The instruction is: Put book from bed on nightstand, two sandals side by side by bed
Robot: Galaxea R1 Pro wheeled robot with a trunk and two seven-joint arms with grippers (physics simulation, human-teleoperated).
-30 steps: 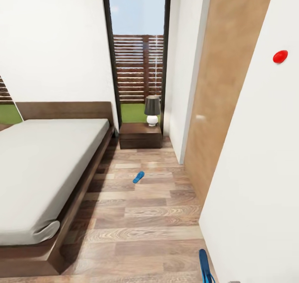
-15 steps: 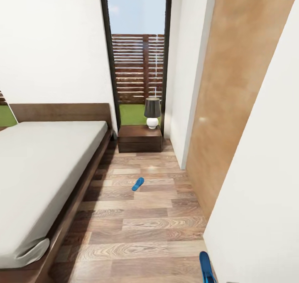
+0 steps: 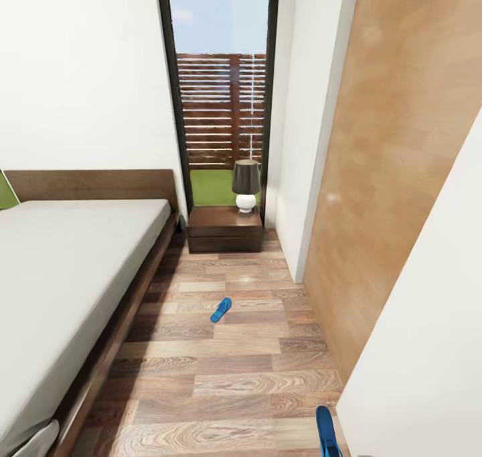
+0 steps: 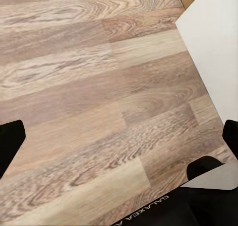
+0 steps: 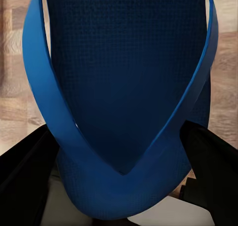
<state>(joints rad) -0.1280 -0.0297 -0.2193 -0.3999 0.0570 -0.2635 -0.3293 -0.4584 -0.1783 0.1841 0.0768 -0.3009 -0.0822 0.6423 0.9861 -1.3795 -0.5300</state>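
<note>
— What has changed for you in the last second?

— Your head camera has rolled forward and swung a little. The bed (image 3: 60, 276) has slid toward the left edge of the picture, and the nightstand (image 3: 224, 229) with its lamp (image 3: 246, 185) sits slightly lower. Nothing in the room has moved itself. The loose sandal (image 3: 221, 309) lies on the floor (image 3: 221, 383) in the aisle, near the bed frame but apart from it. You are closing on it, which I judge suits pairing the two.

— And the other one?

— The held sandal (image 3: 326, 433) pokes in at the lower right of the head view, beside the white wall.

— What do your wrist cameras add?

— Your left hand (image 4: 120, 136) is spread open over bare planks, carrying nothing. Your right hand (image 5: 119, 184) is clamped on the held sandal (image 5: 124, 102), with strap and sole seen close up between the dark fingers (image 5: 25, 179), a grip the head view cuts off.
</note>
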